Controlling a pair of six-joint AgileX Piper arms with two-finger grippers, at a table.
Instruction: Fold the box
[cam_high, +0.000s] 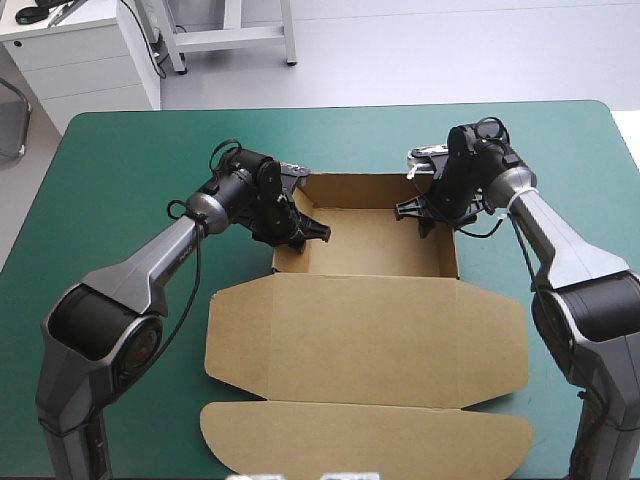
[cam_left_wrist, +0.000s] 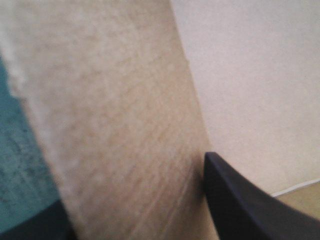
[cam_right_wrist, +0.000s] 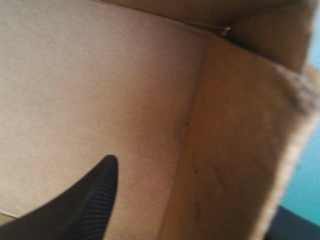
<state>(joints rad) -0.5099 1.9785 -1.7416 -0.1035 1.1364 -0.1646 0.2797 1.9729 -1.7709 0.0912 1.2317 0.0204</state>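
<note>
Rounded front flap of the brown box (cam_high: 365, 440) lies flat by the near edge of the bench (cam_high: 120, 160), on the teal-green cover. Lid (cam_high: 365, 340) is flat just behind the flap, side tabs spread out. Tray (cam_high: 365, 250) is at the far end, walls raised, top open. Whole box sits mid-bench.

Left pincer (cam_high: 300, 232) is at the tray's left wall, toward its near corner. Left wrist view shows the wall standing between the two black fingers, with the fingers open, so it is not clamped on the wall.

Right pincer (cam_high: 418, 212) is at the tray's right wall. Its fingers stand wide, astride the wall. Inner finger (cam_right_wrist: 85, 205) is inside the tray, clear of the wall, and the other is outside.
</note>
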